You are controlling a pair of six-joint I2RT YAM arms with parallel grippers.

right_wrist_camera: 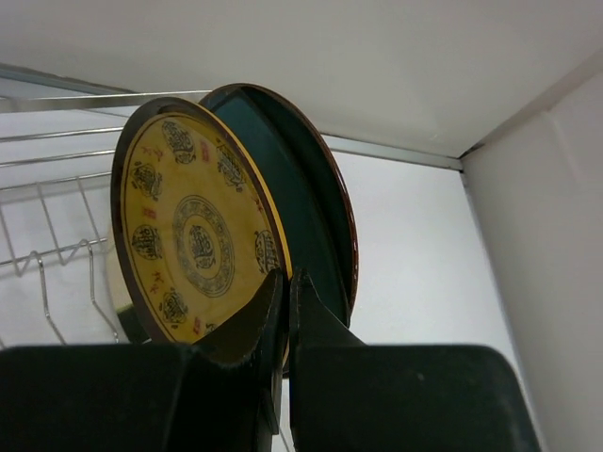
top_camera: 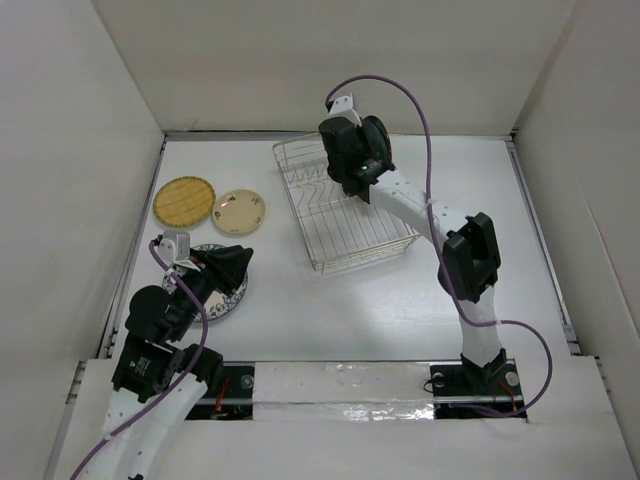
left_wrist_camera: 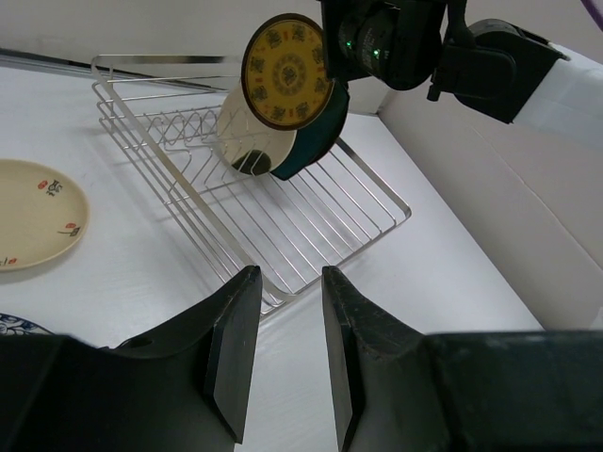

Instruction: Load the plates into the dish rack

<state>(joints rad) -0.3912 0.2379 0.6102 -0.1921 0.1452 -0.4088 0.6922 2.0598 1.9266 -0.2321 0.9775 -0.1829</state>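
My right gripper [right_wrist_camera: 288, 278] is shut on the rim of a gold plate with dark ornaments [right_wrist_camera: 193, 235], holding it upright over the far end of the silver wire dish rack [top_camera: 345, 225]. Right behind it stands a dark teal plate [right_wrist_camera: 316, 198], its lower edge down in the dish rack [left_wrist_camera: 311, 217]. A pale shiny plate [left_wrist_camera: 237, 127] stands between the prongs. My left gripper [left_wrist_camera: 287, 273] is open with nothing between its fingers, hovering over a white plate with a blue pattern [top_camera: 218, 290] at the near left.
A yellow woven plate [top_camera: 184, 200] and a cream plate with small flowers [top_camera: 239, 210] lie flat on the table left of the rack. White walls [top_camera: 60, 200] close in the table on three sides.
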